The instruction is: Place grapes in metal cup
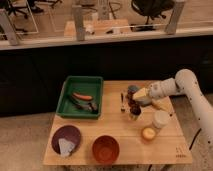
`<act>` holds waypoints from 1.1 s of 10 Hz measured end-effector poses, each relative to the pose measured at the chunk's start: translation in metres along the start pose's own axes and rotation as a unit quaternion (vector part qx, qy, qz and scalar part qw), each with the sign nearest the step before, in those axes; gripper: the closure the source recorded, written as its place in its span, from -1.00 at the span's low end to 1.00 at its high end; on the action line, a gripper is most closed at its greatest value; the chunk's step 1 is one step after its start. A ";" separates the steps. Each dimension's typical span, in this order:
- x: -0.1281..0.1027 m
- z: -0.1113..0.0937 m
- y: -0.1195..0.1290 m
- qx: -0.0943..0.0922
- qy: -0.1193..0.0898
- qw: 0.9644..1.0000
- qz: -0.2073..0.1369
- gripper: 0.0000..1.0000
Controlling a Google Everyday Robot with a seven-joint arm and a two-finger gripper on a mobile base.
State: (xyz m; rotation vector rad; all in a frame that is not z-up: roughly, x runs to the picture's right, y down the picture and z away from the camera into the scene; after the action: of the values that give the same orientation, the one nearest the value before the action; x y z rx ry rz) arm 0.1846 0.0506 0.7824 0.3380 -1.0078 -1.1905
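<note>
My gripper (136, 98) is over the right middle of the wooden table (90, 125), at the end of the white arm that comes in from the right. It is shut on the grapes (132, 106), a dark purple-red bunch that hangs from it. The bunch hangs right above the metal cup (134, 116), a small silver cylinder on the table. The lowest berries are at or just inside the cup's rim. The gripper's body hides the top of the bunch.
A green tray (67, 102) at the left back holds an orange carrot-like item (82, 96). A red-brown bowl (105, 148) and a purple bowl (66, 140) with white paper stand at the front. A white container (161, 119) and a yellow-orange item (148, 133) stand right of the cup.
</note>
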 end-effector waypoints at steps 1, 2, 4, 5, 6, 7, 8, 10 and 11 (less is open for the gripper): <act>-0.001 0.003 0.004 0.002 0.001 1.000 0.000 1.00; -0.002 0.004 0.007 0.006 0.003 1.000 -0.001 1.00; -0.004 0.006 0.014 0.011 0.006 1.000 -0.006 1.00; -0.006 0.006 0.017 0.013 0.008 1.000 -0.009 1.00; -0.007 0.007 0.022 0.012 0.012 1.000 -0.010 1.00; -0.009 0.007 0.025 0.011 0.015 1.000 -0.010 1.00; -0.011 0.009 0.031 0.009 0.020 1.000 -0.008 1.00; -0.014 0.008 0.038 0.004 0.034 0.999 -0.006 1.00; -0.015 0.006 0.040 0.002 0.040 0.999 -0.006 1.00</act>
State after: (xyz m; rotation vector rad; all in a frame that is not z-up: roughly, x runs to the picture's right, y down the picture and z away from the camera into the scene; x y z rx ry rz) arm 0.2033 0.0805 0.8064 0.3915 -0.9401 -1.1769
